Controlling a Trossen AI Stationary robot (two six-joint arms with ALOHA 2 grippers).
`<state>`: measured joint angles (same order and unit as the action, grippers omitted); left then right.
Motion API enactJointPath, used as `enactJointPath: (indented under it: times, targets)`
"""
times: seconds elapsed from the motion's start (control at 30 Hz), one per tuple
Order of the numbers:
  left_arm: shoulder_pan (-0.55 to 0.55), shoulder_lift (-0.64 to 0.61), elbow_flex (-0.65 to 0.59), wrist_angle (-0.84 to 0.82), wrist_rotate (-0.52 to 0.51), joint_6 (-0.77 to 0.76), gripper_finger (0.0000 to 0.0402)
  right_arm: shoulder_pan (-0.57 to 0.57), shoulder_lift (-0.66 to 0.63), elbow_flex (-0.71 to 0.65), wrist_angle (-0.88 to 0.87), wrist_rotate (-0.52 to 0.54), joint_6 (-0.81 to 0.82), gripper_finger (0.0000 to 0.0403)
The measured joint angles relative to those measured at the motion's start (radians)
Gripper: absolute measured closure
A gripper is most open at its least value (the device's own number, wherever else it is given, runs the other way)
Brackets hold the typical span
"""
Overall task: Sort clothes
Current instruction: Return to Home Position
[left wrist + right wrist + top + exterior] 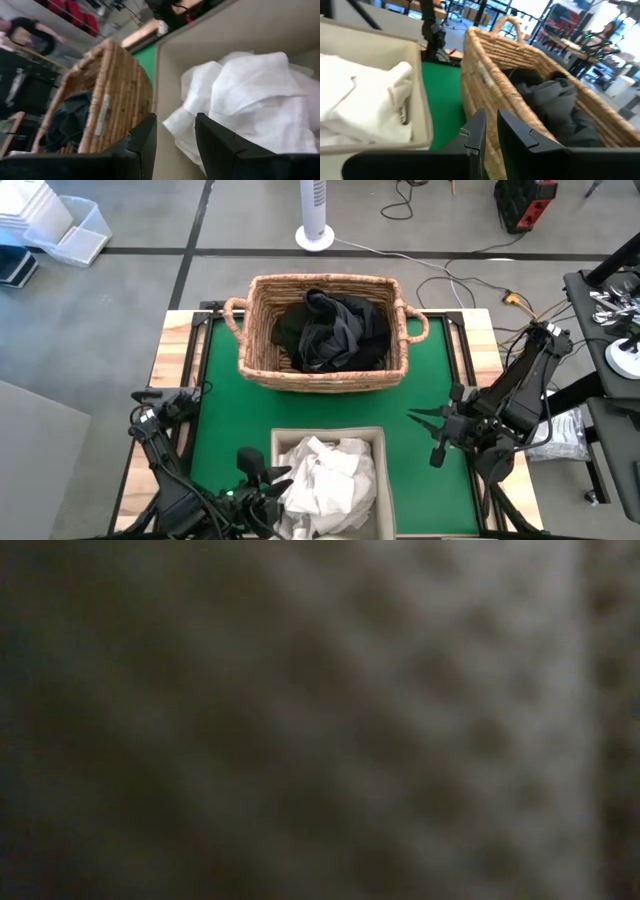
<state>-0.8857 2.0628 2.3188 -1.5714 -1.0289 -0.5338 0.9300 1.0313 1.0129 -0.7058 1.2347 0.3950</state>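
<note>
Left arm (160, 470) sits low at the near-left corner of the tabletop (170, 350). Left fingers (142, 145) are at the left rim of the bin (380, 480), pointing in over the white clothes (325, 475). They're parted with a clear gap and nothing in it. The cloth visible through the gap lies in the bin beyond the fingers and isn't held.

Right arm (520, 380) reaches in from the right side. Right fingers (520, 140) are over the green mat (230, 410), aimed at the strip between basket (320, 378) and bin. Only a narrow slit shows between them, and they hold nothing.

Clothes:
- White clothes are crumpled in the bin at near centre, heaped up to about rim level.
- Dark clothes (330, 330), black and dark grey, are bunched in the wicker basket at far centre and stay below the rim.
- The bare parts of the mat show only green.

The basket and bin stand apart with a band of mat between them. The basket has a handle on each end, and the left wrist view shows a pale label on its side wall.

The low view is all blur, a close pale dotted surface filling the frame, so it's no use.

A white tower fan (315, 220) stands on the floor beyond the tabletop. The left wrist view shows a person in a dark top (25, 30) far off in the room.
</note>
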Motion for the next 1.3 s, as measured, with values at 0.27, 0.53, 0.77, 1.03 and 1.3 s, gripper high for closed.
enactJointPath:
  times: [0.27, 0.53, 0.77, 1.03, 1.3]
  targets:
    - [-0.038, -0.001, -0.057, 0.0, -0.135, -0.063, 0.0287, 0.025, 0.019, -0.025, 0.094, -0.017, -0.028, 0.0365]
    - [-0.025, -0.001, -0.155, 0.024, -0.251, -0.195, 0.0287, 0.058, 0.1, -0.041, 0.58, -0.028, -0.494, 0.0365]
    - [0.061, -0.001, -0.218, 0.371, -0.141, 0.065, 0.0287, 0.028, 0.136, -0.041, 0.813, -0.288, -0.667, 0.0365]
    - [0.161, -0.001, -0.218, 0.7, 0.087, 0.53, 0.0287, -0.034, 0.143, -0.041, 0.832, -0.409, -0.642, 0.0365]
    - [0.238, -0.021, -0.167, 0.703, 0.103, 0.655, 0.0287, -0.041, 0.137, -0.041, 0.91, -0.5, -0.734, 0.0365]
